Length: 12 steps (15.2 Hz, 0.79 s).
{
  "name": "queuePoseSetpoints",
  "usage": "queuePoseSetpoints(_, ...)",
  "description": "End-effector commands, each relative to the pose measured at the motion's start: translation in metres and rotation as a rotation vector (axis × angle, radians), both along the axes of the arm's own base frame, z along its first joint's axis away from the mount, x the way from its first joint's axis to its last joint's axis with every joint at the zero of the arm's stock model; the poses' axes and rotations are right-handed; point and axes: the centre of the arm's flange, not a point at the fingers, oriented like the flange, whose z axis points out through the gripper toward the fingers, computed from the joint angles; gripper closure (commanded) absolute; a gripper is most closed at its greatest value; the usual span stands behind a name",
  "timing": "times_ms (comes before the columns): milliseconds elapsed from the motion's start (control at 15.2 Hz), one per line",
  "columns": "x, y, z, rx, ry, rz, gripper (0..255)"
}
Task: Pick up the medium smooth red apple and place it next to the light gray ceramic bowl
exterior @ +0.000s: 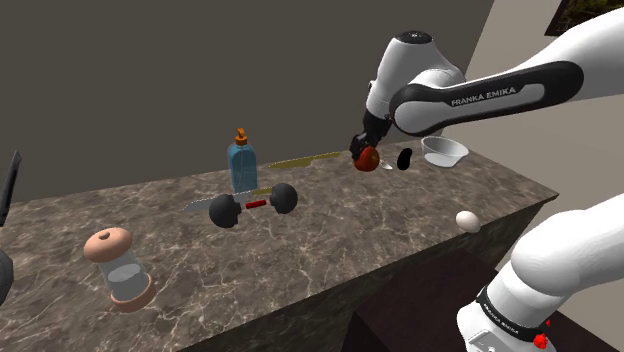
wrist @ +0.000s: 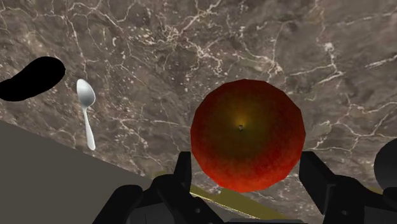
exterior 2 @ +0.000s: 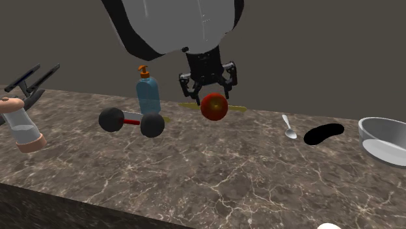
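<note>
Transport step, judged from the grasp: the apple (exterior 2: 214, 107) is off the table (exterior: 350, 230) and not yet at the bowl (exterior 2: 380, 130).

Pincer (exterior 2: 211, 95): closed on the apple, one black finger on each flank; in the wrist view the fruit bulges between the fingers (wrist: 181, 170) and hides most of the gap. The grip looks centred on the widest part.

Apple position: hanging under the pincer near the table's far edge, apparently clear of the marble surface. In the second exterior view it sits to the right of the blue pump bottle (exterior 2: 148, 91) and the dumbbell (exterior 2: 132, 121).

Bowl position: pale grey, standing on the table well apart from the apple, at the second exterior view's right edge. Between the two lie a small spoon (exterior 2: 289, 127) and a flat black bean-shaped thing (exterior 2: 323, 133), which is just beside the bowl.

Next move, as a judgement:
- Carry the apple sideways toward the bowl at present height, passing over the spoon and the black shape.
- Choose the landing spot with care. The side of the bowl facing the apple is taken up by the black shape, so bare table in front of the bowl looks the better target.
- Lower until the apple rests on the marble, then part the fingers.

Risk: a round apple may roll once released, so a low, level release matters.
</note>
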Motion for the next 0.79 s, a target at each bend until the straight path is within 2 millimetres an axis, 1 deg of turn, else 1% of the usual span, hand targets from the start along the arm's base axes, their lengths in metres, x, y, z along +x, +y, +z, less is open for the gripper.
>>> queuePoseSetpoints(0, -0.002, -0.025, 0.001, 0.000, 0.000, 0.001, 255)
queuePoseSetpoints(726, -0.014, -0.170, 0.001, 0.000, 0.000, 0.001, 255)
